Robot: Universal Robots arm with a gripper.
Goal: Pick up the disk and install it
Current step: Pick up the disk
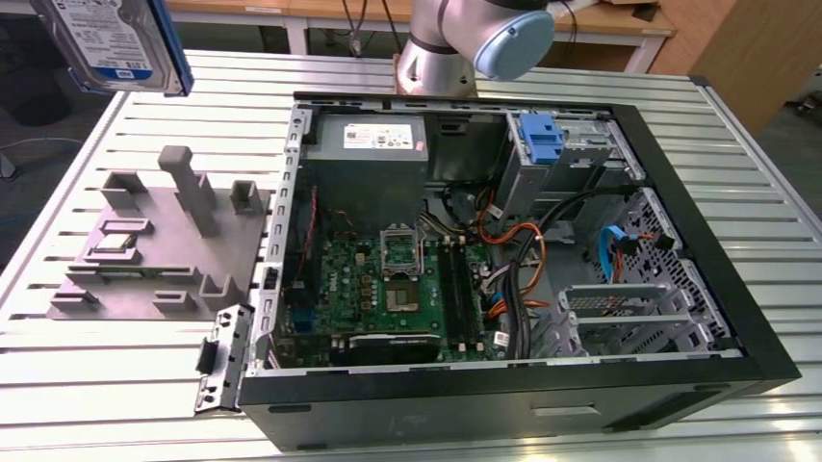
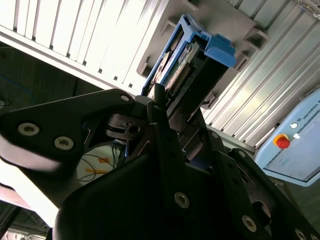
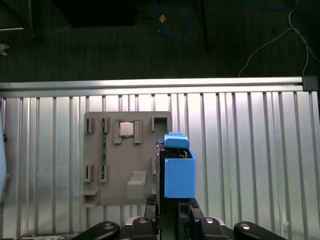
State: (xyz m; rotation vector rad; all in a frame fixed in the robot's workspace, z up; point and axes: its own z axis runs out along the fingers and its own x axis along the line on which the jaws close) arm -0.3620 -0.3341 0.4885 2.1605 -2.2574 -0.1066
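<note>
in the second wrist view the black fingers of the gripper are clamped on the near end of the disk, pinching it. the disk is held on edge in its blue carrier, clear of the table. in the first wrist view the gripper holds the disk in front of one edge of a grey fixture plate, which lies on the slatted metal table and carries a small silver square part.

in the exterior view the disk hangs high at the exterior view's left, its white-and-blue label facing the camera, the print not readable. the fixture plate lies below it. the open computer case lies beside the plate, with a green motherboard, a grey power supply bearing a white label and a blue bracket inside.
</note>
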